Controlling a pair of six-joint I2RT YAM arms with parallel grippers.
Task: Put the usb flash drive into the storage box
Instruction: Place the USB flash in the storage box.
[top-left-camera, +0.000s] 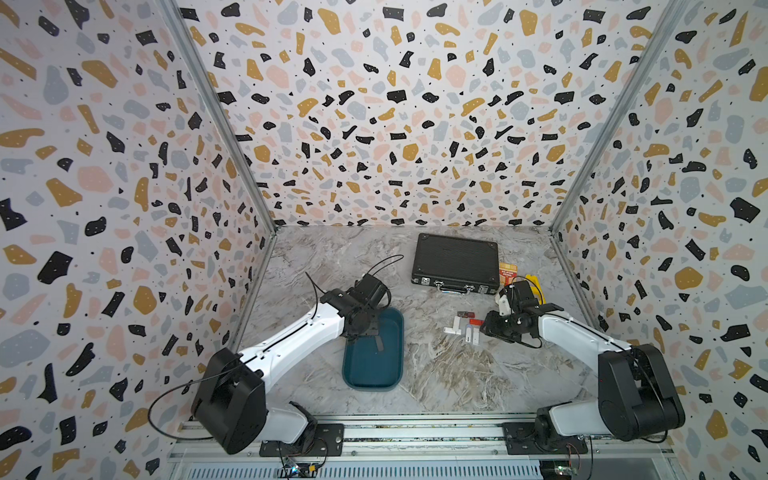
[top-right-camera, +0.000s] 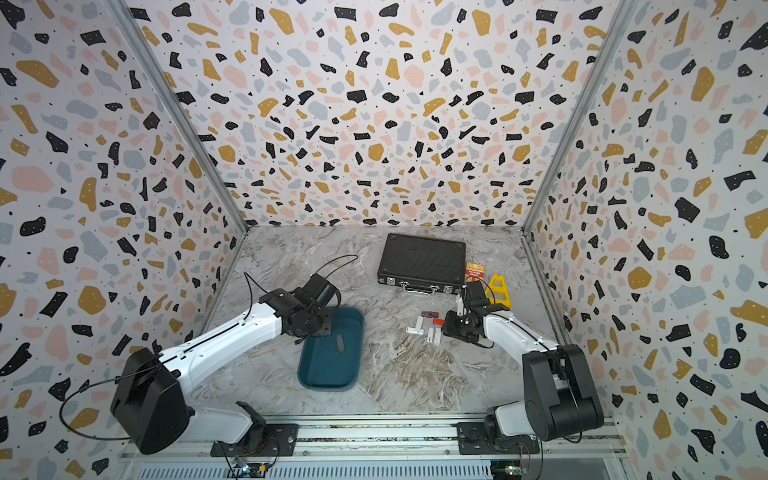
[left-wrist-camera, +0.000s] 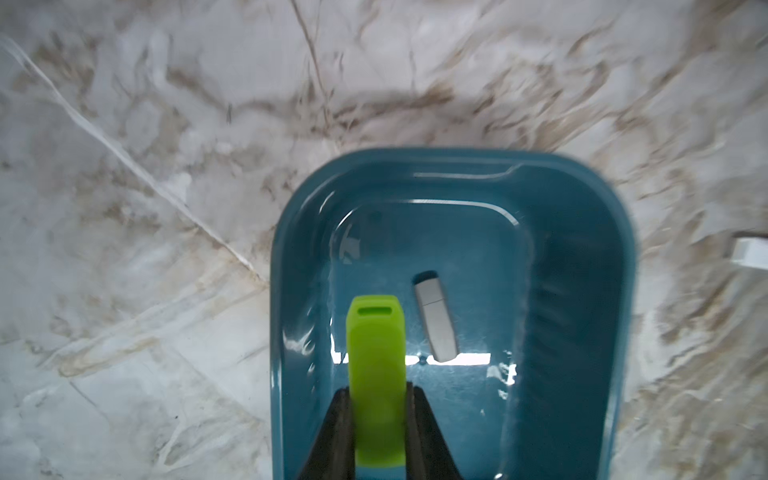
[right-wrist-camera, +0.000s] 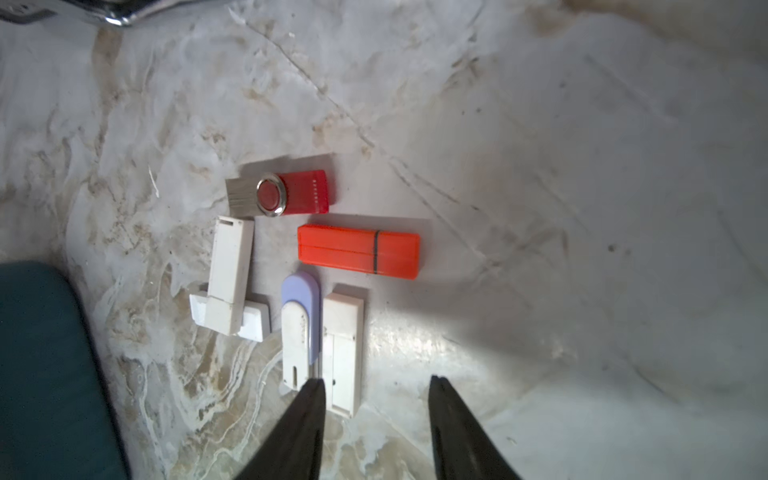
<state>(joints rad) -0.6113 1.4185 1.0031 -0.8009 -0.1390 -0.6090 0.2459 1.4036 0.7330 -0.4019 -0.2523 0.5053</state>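
Left pincer (left-wrist-camera: 378, 386): green drive (left-wrist-camera: 376, 353); storage box (left-wrist-camera: 582, 291): 1 grey drive (left-wrist-camera: 435, 320)

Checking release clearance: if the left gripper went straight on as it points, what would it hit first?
Probably the bare floor of the blue tub: the left gripper, jaws shut on a green stick, aims into it, beside the grey stick. Depth unclear.

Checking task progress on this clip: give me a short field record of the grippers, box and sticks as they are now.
left gripper: shut on green stick, above box interior
box contents: one grey stick
right gripper: open, empty, by loose sticks
table: six loose sticks, clustered apart from box
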